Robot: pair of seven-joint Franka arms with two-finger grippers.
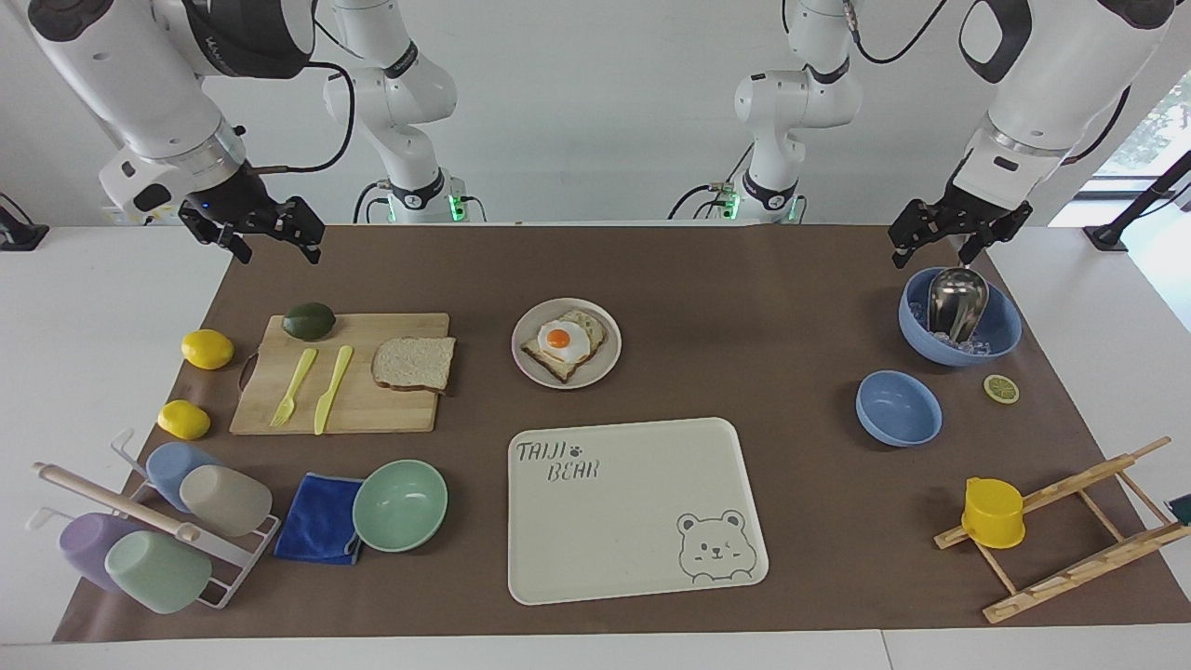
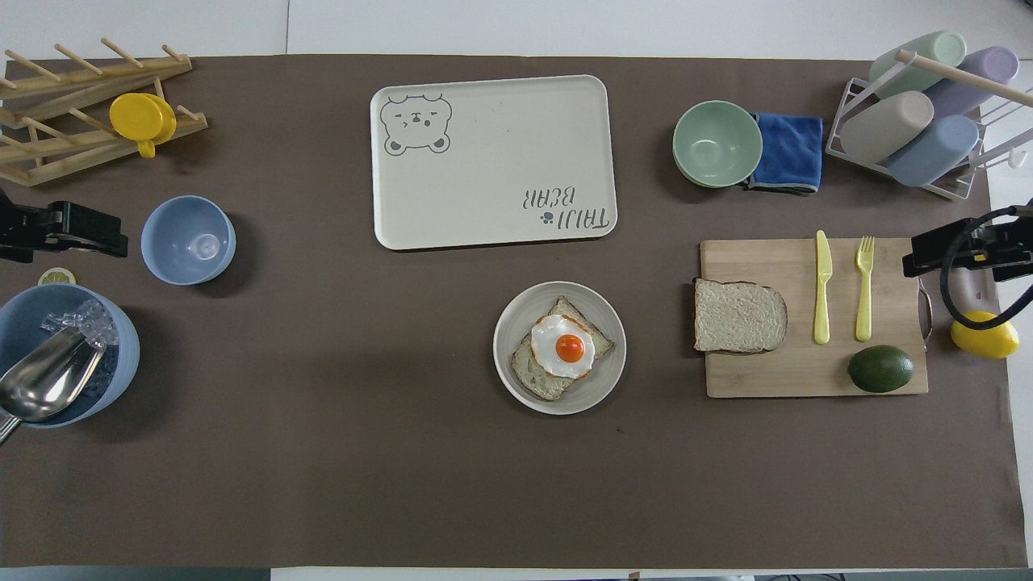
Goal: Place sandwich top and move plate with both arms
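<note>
The sandwich top [image 1: 413, 363] lies flat on the wooden cutting board [image 1: 344, 374], at the board's edge toward the middle of the desk [image 1: 707, 279], toward the right arm's end. One side of the slice pokes slightly over the board's edge. On the same board are a yellow fork [image 1: 294, 386], a yellow knife [image 1: 332, 388] and an avocado [image 1: 309, 320].

The plate [image 1: 566, 342] sits near the middle of the desk, beside the board and apart from it. It carries a toast slice with a fried egg [image 1: 562, 341] on top; the egg covers the middle of the toast, so only the crust and corners show. The cream tray [image 1: 635, 507] lies just farther from the robots than the plate, toward the desk's outer edge.

The right hand [image 1: 251, 231] hangs in the air over the desk at the right arm's end, about midway between the robots' side and the far side, its fingers spread and gripping nothing. From above it is cut off by the picture's edge, so only part of it shows. The left hand [image 1: 951, 233] hangs over the matching spot at the left arm's end, high up beside the blue bowl with the metal scoop [image 1: 958, 314]. Its fingers are also apart and bare, and the overhead view crops it too.
</note>
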